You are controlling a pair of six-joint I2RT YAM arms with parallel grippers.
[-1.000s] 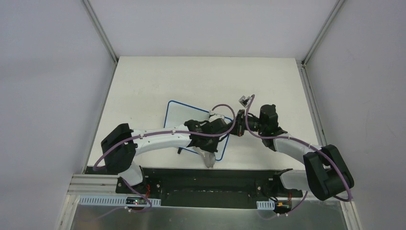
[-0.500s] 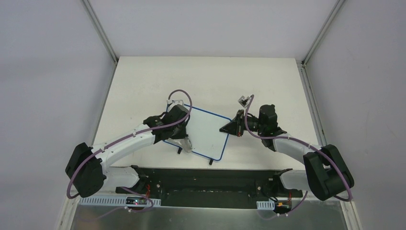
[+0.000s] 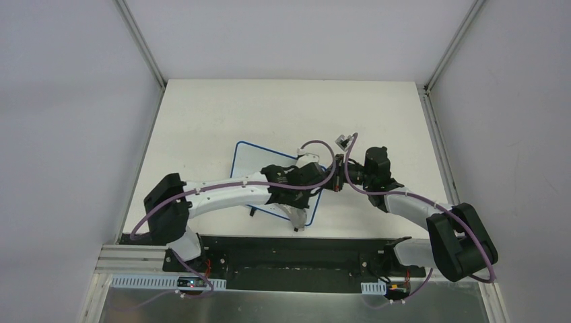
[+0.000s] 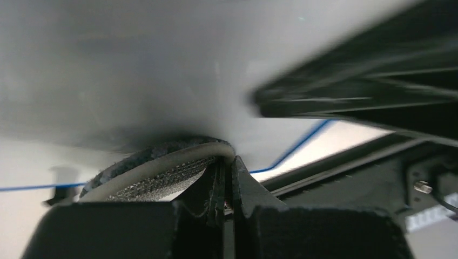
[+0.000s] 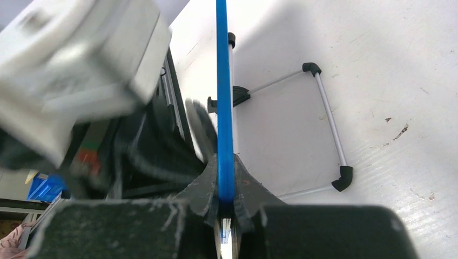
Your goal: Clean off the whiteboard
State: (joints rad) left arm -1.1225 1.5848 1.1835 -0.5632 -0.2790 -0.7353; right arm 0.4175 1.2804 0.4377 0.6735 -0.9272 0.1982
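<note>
cloth (image 4: 156,168) swept rightward over whiteboard (image 3: 252,162), right jaws gripping edge

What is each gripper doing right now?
Left gripper: closed, holding the cloth.
Right gripper: closed on the whiteboard, at its blue edge.

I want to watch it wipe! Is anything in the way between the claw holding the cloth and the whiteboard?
Nothing visible is in the way. The left claw pinches the grey cloth, which looks pressed right against the whiteboard. The right claw clamps that board's edge from the side.
</note>
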